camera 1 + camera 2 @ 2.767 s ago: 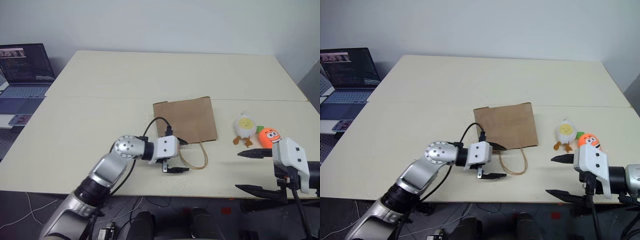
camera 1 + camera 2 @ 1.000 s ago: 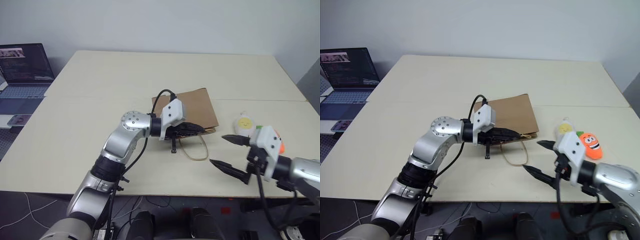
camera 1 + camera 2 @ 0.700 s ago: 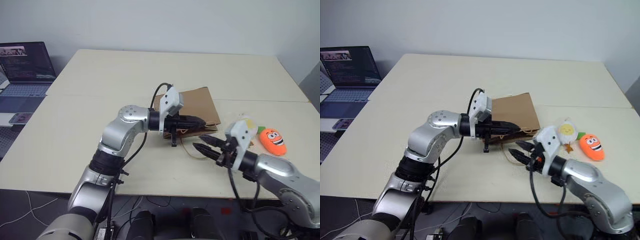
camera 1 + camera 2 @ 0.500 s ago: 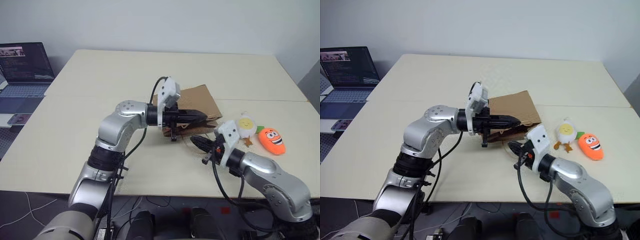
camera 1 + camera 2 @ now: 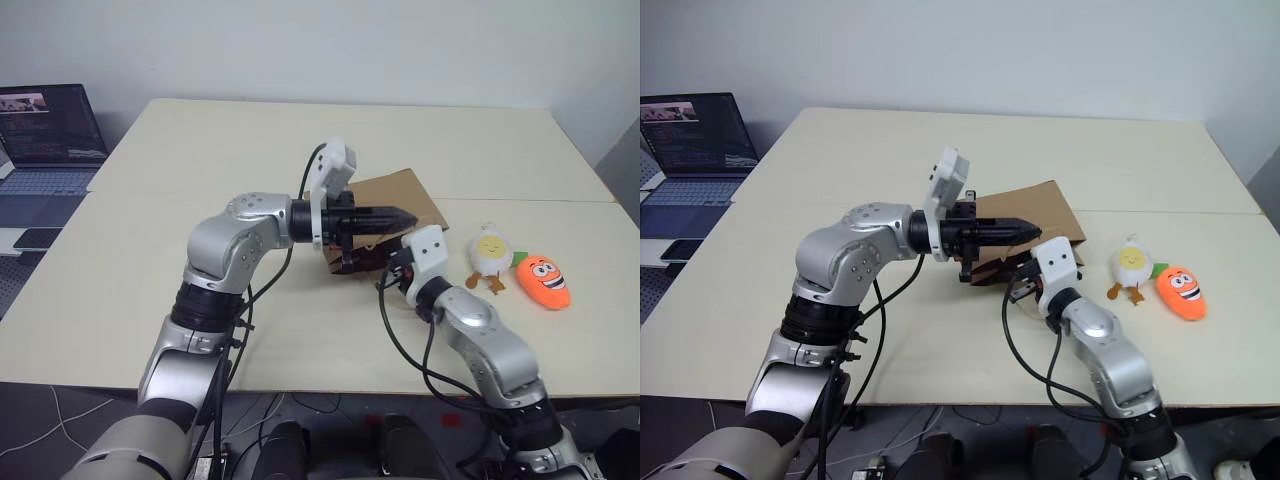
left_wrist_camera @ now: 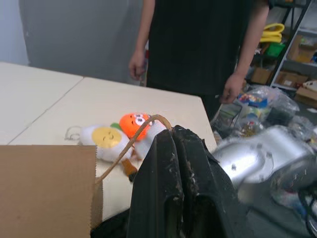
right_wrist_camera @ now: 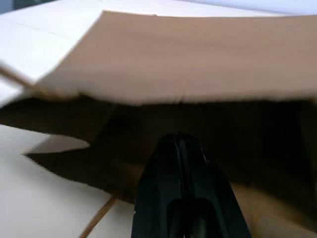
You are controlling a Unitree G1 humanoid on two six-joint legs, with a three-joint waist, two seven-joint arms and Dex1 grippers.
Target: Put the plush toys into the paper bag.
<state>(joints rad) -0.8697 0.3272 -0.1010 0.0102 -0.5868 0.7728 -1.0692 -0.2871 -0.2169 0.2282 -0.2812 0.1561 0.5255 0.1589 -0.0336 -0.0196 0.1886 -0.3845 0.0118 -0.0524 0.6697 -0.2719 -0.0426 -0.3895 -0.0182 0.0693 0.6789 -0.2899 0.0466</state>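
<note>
While raised off the table [image 5: 150, 300], left end effector [image 5: 408, 215] clamped on bag [image 5: 400, 197] handle [image 6: 130, 147]; right end effector [image 7: 177, 141] closed empty at bag mouth; toys [image 5: 515, 263] beside bag.

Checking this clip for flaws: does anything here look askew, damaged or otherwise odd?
Nothing damaged. The brown paper bag is tipped up off the table at its mouth, one cord handle pinched in the shut left gripper. The egg plush and carrot plush lie outside.

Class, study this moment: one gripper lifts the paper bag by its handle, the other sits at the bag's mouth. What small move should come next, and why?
Probably push the right gripper, shut, further into the paper bag to spread its mouth. The left gripper holds a handle up, but the opening looks shallow, and the egg toy and carrot toy still lie on the table.
</note>
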